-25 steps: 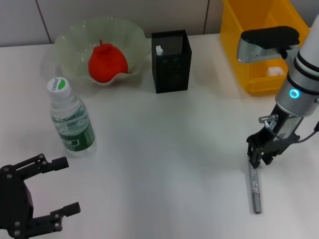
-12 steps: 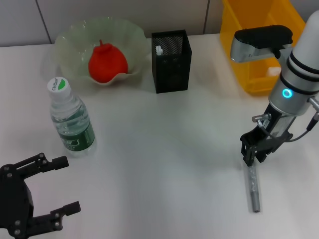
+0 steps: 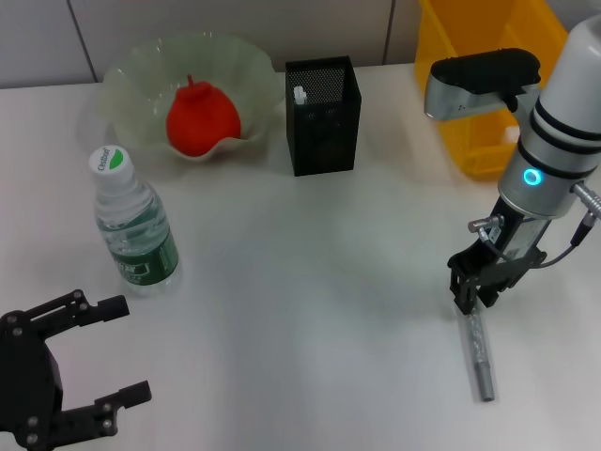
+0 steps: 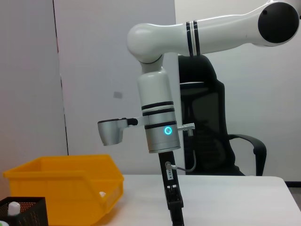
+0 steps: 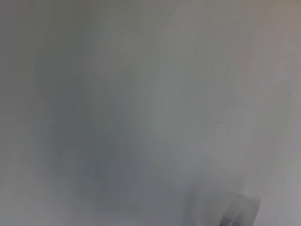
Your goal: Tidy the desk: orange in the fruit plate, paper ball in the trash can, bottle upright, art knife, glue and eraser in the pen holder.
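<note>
My right gripper [image 3: 474, 293] is part open around the upper end of the grey art knife [image 3: 481, 357], whose other end points down toward the table's front right. The gripper also shows in the left wrist view [image 4: 176, 209]. My left gripper [image 3: 127, 348] is open and empty at the front left. The orange [image 3: 200, 117] lies in the fruit plate [image 3: 131, 70]. The bottle [image 3: 134, 225] stands upright. The pen holder [image 3: 322, 122] holds a white-capped stick [image 3: 300, 95]. The trash can [image 3: 479, 75] is at the back right. The paper ball is in the trash can, and the eraser is not visible.
The right arm's grey wrist camera housing [image 3: 479, 73] overhangs the trash can's near wall. The right wrist view shows only blurred table surface. The left wrist view shows the trash can [image 4: 61, 188] and an office chair [image 4: 211, 141] behind the table.
My right gripper has moved a little to the left with the art knife's upper end in it. The left arm has not moved.
</note>
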`<control>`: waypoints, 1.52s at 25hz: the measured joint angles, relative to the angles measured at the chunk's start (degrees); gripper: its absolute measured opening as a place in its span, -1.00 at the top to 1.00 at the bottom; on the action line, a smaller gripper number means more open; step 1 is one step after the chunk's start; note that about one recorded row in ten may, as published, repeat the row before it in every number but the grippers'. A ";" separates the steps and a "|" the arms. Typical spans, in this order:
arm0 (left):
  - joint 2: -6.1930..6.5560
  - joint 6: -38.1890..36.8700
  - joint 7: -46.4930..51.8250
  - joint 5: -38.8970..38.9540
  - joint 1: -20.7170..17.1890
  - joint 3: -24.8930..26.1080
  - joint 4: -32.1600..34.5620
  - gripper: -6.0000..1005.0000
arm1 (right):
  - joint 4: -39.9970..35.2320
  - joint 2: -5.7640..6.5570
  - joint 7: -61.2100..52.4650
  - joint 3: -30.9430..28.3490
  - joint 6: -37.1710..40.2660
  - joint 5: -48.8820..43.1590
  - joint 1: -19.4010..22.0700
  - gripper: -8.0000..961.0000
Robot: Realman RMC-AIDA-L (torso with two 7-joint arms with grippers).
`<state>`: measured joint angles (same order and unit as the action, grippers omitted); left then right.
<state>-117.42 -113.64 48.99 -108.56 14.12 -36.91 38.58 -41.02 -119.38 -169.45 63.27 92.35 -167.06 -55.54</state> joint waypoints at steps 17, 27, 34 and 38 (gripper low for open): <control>-0.01 0.18 -0.08 -0.17 0.21 0.00 0.00 -0.56 | 1.07 -0.13 0.00 0.52 -0.25 -0.11 -0.36 0.44; -0.09 0.11 -0.13 -0.03 -0.19 0.00 0.00 -0.56 | 1.87 -0.08 -0.01 2.26 -0.72 -0.11 -0.47 0.46; -0.09 0.07 -0.12 0.06 -0.23 0.00 0.00 -0.56 | 1.58 -0.15 0.00 2.95 -0.36 -0.11 -0.77 0.60; -0.18 -0.04 -0.12 0.07 -0.35 0.00 0.00 -0.56 | -4.67 -0.06 0.00 2.99 3.11 -0.11 0.47 0.69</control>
<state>-117.60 -113.68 48.86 -108.49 13.77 -36.91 38.59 -45.70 -119.44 -169.45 66.26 95.46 -167.17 -55.07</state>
